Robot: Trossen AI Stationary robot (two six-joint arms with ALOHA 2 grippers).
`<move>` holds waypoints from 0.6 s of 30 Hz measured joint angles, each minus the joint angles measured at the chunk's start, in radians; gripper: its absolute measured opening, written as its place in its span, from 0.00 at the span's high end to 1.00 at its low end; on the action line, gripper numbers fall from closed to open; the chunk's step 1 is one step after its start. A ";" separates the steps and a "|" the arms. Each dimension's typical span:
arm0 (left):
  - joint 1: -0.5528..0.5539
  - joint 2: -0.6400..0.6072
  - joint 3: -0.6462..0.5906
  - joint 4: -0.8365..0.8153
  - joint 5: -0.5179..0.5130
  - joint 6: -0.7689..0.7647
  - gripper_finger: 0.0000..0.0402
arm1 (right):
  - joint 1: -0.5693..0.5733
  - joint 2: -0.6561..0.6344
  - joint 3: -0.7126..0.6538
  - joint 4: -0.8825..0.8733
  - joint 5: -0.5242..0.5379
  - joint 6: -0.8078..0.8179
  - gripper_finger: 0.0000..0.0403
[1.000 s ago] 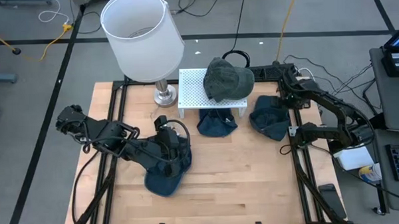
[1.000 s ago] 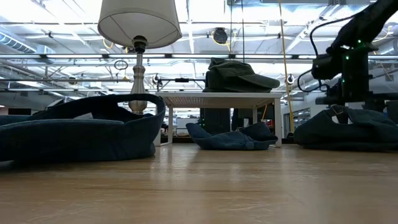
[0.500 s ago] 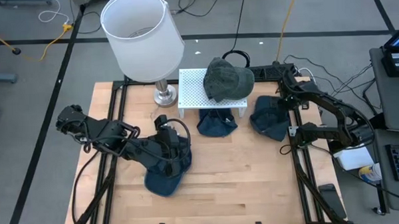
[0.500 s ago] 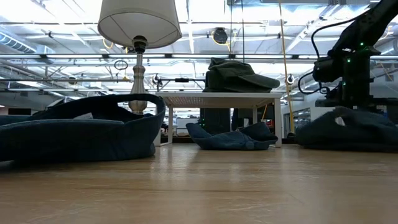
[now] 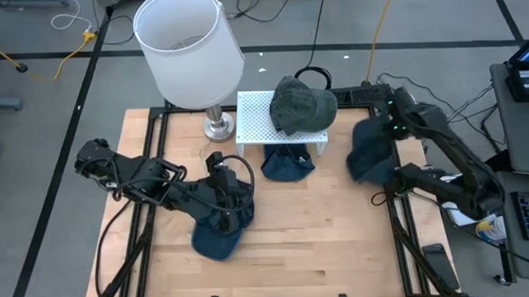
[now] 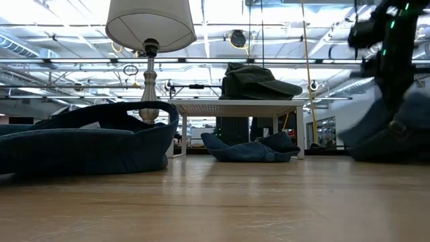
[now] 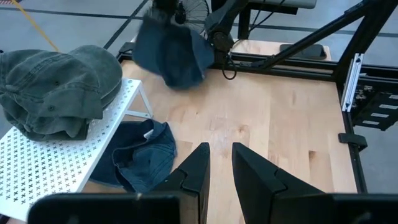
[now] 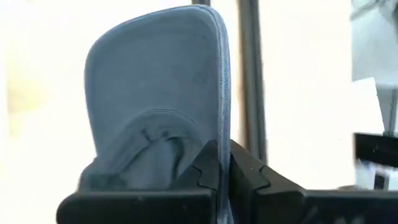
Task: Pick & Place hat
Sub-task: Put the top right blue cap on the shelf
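Note:
My right gripper [image 8: 224,163] is shut on a blue denim hat [image 5: 369,152] at the table's right side, raised over the wood. The same hat shows blurred in the low view [image 6: 396,128] and far off in the left wrist view [image 7: 171,53]. My left gripper [image 7: 221,168] hovers high over another blue hat [image 5: 219,240] that lies flat at the near left; its fingers stand slightly apart with nothing between them. A green hat [image 5: 303,103] rests on a white perforated shelf [image 5: 255,122]. A third blue hat [image 5: 287,164] lies under that shelf. My right gripper pinches the hat's edge beside the brim [image 8: 219,140] between its two fingers, coming from above and slanting down. The brim [image 8: 161,81] stands up beyond the fingers, underside toward the camera. The hat hangs tilted below the gripper; whether its lower end [image 6: 376,149] still touches the table, I cannot tell.
A lamp with a white shade [image 5: 189,50] stands at the far left beside the shelf. Bare wood [image 5: 320,235] lies between the two arms. Cables and a laptop [image 5: 526,69] sit off the table's right edge.
My right gripper has taken hold of the blue hat at the right and risen with it. The hat, flat on the table a second ago, now hangs tilted and bunched, with its brim turned up. My left arm and the other hats have kept still.

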 joint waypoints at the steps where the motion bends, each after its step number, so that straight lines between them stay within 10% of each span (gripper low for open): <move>1: 0.000 0.000 0.000 0.000 0.000 0.000 0.82 | 0.002 -0.016 0.043 -0.023 0.008 -0.008 0.99; 18: 0.000 0.000 0.000 0.003 0.045 -0.067 0.82 | 0.032 -0.051 0.736 -0.229 0.083 -0.160 1.00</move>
